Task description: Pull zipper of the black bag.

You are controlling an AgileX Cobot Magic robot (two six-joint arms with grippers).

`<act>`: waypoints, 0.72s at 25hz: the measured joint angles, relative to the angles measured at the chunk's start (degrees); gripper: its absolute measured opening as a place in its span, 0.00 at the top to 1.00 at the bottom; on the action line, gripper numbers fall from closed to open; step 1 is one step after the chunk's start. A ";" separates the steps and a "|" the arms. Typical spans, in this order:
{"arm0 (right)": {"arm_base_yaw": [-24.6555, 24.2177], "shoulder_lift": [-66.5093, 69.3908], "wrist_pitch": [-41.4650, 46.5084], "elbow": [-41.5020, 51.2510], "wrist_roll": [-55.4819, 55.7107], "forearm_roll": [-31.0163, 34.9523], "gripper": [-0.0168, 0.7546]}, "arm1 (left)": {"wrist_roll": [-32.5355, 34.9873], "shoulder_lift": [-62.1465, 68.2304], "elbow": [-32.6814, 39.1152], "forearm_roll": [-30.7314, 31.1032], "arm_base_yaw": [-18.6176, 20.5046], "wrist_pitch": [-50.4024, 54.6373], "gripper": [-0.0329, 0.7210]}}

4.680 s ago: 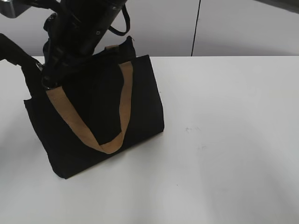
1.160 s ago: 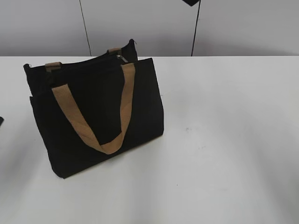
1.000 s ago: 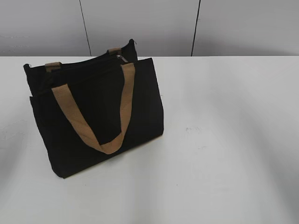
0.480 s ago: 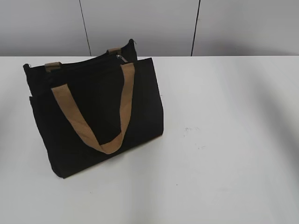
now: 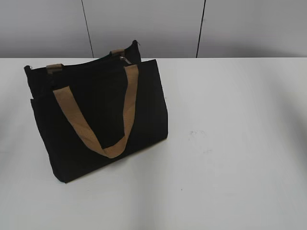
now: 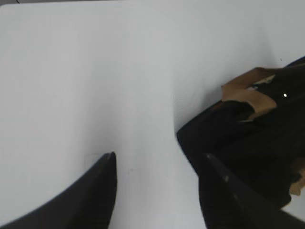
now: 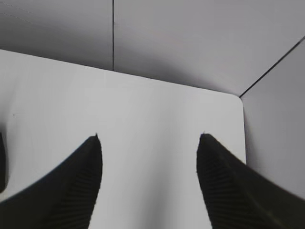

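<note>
White worktop [image 5: 230, 143], plain grey panelled wall [image 5: 144, 24] behind. The black bag [image 5: 96, 120] stands upright on the left part, tan handle [image 5: 91, 129] hanging down its front; the zipper [image 5: 124, 59] sits near the top edge's far right end. Left gripper [image 6: 159, 164] spread wide, empty, beside the bag. Right gripper [image 7: 147, 138] spread wide, empty, above bare worktop.
</note>
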 joint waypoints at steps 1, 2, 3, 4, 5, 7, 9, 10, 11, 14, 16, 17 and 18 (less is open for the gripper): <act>0.00 -1.43 0.00 1.93 0.00 0.00 0.35 | 0.00 -0.41 0.00 -0.07 0.00 0.66 0.41; 0.00 -3.19 0.00 4.13 0.00 0.00 0.35 | 0.00 -1.17 0.06 -0.07 0.00 1.03 0.41; 0.00 -5.03 0.00 7.68 0.00 0.00 0.35 | 0.00 -2.16 0.38 -0.07 0.00 1.12 0.41; 0.00 -6.68 0.00 10.54 0.00 0.00 0.35 | 0.00 -3.38 0.93 -0.01 0.00 1.12 0.41; 0.00 -8.72 0.00 14.27 0.00 0.06 0.35 | 0.00 -4.45 1.57 -0.01 0.00 1.16 0.41; 0.00 -12.75 -0.21 21.81 0.00 0.35 0.35 | 0.00 -7.25 3.75 -0.01 0.00 1.16 0.41; 0.00 -17.20 -2.23 30.54 0.00 0.72 0.35 | 0.00 -9.70 6.49 -0.01 0.00 1.11 0.41; 0.00 -19.31 -3.51 34.90 0.12 0.92 0.35 | 0.00 -11.02 8.21 -0.01 0.00 1.11 0.41; 0.00 -21.05 -4.64 38.51 0.20 1.11 0.35 | 0.00 -12.31 10.10 -0.01 0.00 1.06 0.41; 0.00 -26.57 -8.62 49.99 1.07 1.97 0.35 | 0.00 -15.89 15.82 -0.01 0.00 0.73 0.41; 0.00 -29.82 -11.03 56.23 1.25 2.78 0.35 | 0.00 -18.74 19.55 -0.01 0.00 0.46 0.41; 0.00 -31.50 -12.08 59.14 1.25 3.05 0.35 | 0.00 -21.46 21.52 -0.01 0.00 0.52 0.41; 0.00 -33.32 -12.90 61.77 1.31 3.31 0.35 | 0.00 -22.93 23.30 -0.01 0.00 0.52 0.41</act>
